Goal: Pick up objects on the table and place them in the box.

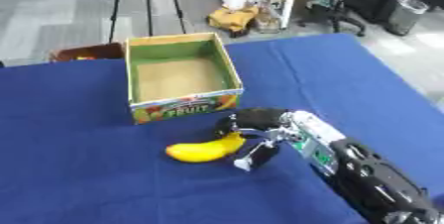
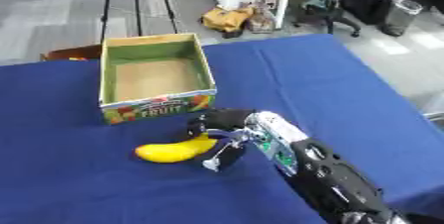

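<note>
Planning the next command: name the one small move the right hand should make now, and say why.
Probably close the fingers. The right hand has its fingers still open round the near end of the banana, which lies on the blue table. The box stands open behind it, so then raising the fruit would clear its front wall.

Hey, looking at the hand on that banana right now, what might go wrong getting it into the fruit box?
The right hand is still open round only one end of the banana, so it may droop or slip when lifted. The box stands close beside the hand; swinging over could knock its near wall.
</note>
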{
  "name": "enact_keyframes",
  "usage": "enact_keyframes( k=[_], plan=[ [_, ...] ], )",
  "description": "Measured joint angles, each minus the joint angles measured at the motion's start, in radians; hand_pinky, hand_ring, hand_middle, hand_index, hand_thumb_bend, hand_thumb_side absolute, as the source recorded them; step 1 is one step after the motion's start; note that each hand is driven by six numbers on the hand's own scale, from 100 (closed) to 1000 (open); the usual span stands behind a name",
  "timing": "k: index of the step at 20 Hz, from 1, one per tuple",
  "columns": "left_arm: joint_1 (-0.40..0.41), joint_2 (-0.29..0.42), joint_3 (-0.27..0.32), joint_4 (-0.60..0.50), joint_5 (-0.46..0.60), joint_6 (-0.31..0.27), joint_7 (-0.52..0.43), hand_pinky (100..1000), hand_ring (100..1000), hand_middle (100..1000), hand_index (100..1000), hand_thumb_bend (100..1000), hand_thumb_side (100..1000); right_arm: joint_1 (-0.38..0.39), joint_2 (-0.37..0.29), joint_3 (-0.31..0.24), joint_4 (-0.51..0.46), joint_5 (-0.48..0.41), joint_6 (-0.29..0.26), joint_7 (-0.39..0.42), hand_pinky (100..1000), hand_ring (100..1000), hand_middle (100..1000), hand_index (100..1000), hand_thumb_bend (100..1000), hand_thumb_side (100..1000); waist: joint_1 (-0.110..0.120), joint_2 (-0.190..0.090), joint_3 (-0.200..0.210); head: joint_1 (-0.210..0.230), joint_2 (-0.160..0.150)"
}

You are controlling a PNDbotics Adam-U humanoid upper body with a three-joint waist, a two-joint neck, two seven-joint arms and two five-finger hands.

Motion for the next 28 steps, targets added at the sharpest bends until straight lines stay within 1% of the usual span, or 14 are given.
enact_keyframes(
  k=[2, 8, 11, 12, 15, 16, 17, 26, 28],
  plan=[
    [0.000, 0.000, 0.000, 0.000, 0.000, 0.000, 0.000, 447, 558, 751, 706, 601, 830, 0.000, 0.004, 0.000, 0.004, 0.006, -0.001, -0.001, 699, 895, 779, 826, 100, 316, 0.000, 0.000, 0.000, -0.001, 0.000],
    [0.000, 0.000, 0.000, 0.000, 0.000, 0.000, 0.000, 446, 558, 752, 706, 602, 830, -0.001, 0.005, 0.000, 0.009, 0.016, -0.003, -0.014, 696, 892, 773, 695, 100, 301, 0.000, 0.000, 0.001, -0.002, 0.000],
    [0.000, 0.000, 0.000, 0.000, 0.000, 0.000, 0.000, 446, 558, 752, 705, 602, 830, -0.001, 0.005, 0.000, 0.010, 0.016, 0.000, -0.020, 695, 892, 770, 616, 100, 291, -0.001, 0.000, 0.001, -0.003, 0.000],
    [0.000, 0.000, 0.000, 0.000, 0.000, 0.000, 0.000, 446, 558, 752, 705, 602, 830, -0.001, 0.005, 0.000, 0.010, 0.016, 0.001, -0.021, 695, 891, 770, 605, 100, 291, -0.002, 0.000, 0.001, -0.003, 0.000],
    [0.000, 0.000, 0.000, 0.000, 0.000, 0.000, 0.000, 446, 558, 752, 705, 602, 830, 0.000, 0.005, 0.000, 0.010, 0.016, 0.004, -0.025, 694, 890, 764, 513, 100, 284, -0.003, 0.000, 0.001, -0.003, 0.000],
    [0.000, 0.000, 0.000, 0.000, 0.000, 0.000, 0.000, 446, 558, 752, 705, 603, 830, 0.000, 0.005, 0.000, 0.010, 0.016, 0.004, -0.025, 695, 890, 764, 510, 100, 278, -0.003, 0.000, 0.001, -0.003, 0.000],
    [0.000, 0.000, 0.000, 0.000, 0.000, 0.000, 0.000, 446, 557, 752, 705, 603, 830, 0.000, 0.005, 0.000, 0.010, 0.016, 0.006, -0.027, 695, 890, 763, 483, 100, 273, -0.003, 0.000, 0.001, -0.003, 0.000],
    [0.000, 0.000, 0.000, 0.000, 0.000, -0.001, 0.001, 446, 557, 753, 704, 604, 830, 0.003, 0.004, -0.003, -0.004, 0.015, 0.020, -0.045, 696, 887, 760, 439, 100, 257, -0.008, 0.000, -0.001, -0.003, 0.000],
    [0.000, 0.000, 0.000, 0.000, 0.000, -0.001, 0.001, 446, 557, 753, 705, 604, 830, 0.006, 0.003, -0.007, -0.014, 0.013, 0.024, -0.050, 696, 887, 760, 441, 100, 252, -0.011, -0.002, -0.004, -0.003, 0.000]
  ],
)
